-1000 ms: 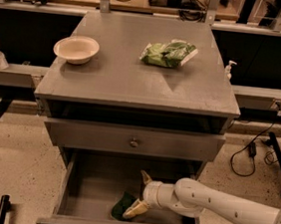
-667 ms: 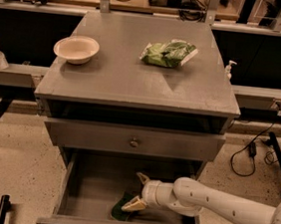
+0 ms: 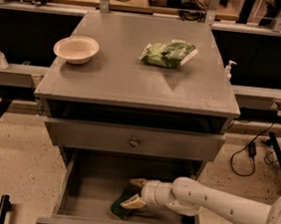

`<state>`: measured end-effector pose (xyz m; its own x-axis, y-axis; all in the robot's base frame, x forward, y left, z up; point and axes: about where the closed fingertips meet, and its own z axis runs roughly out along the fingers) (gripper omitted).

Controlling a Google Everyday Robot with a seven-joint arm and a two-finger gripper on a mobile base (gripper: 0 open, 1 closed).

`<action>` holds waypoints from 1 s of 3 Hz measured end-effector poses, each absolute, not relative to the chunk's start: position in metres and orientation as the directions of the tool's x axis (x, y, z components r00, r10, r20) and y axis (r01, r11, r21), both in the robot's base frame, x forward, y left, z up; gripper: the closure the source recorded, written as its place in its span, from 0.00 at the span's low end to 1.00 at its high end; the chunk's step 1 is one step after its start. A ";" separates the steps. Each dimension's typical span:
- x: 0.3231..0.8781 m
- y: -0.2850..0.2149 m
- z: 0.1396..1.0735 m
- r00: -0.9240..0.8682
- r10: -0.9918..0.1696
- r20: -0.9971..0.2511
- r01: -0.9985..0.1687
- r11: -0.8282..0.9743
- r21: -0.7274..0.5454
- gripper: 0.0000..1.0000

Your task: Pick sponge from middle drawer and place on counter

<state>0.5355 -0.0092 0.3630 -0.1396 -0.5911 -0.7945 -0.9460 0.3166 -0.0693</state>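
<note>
The middle drawer (image 3: 65, 186) is pulled open below the closed drawer front with the round knob (image 3: 133, 143). The sponge (image 3: 118, 210), dark green with a pale edge, lies on the drawer's grey floor near the front edge. My gripper (image 3: 136, 192) reaches into the drawer from the right on a white arm. Its two tan fingers are spread apart, and the lower fingertip (image 3: 133, 202) rests at the sponge's upper right edge. The counter (image 3: 133, 83) is the grey top of the cabinet.
A cream bowl (image 3: 76, 48) stands at the counter's left. A crinkly green bag (image 3: 166, 52) lies at its back right. A spray bottle (image 3: 228, 69) stands by the right edge. Cables lie on the floor at the right.
My gripper has shifted slightly left and down onto the sponge, and its fingers stand much closer together. The sponge has shifted slightly.
</note>
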 end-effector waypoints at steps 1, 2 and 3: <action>0.536 -0.009 0.363 -0.140 -0.591 -0.794 -0.946 0.317 -0.069 0.46; 0.536 -0.009 0.364 -0.140 -0.591 -0.795 -0.946 0.317 -0.069 0.64; 0.536 -0.009 0.364 -0.140 -0.591 -0.795 -0.946 0.317 -0.069 0.87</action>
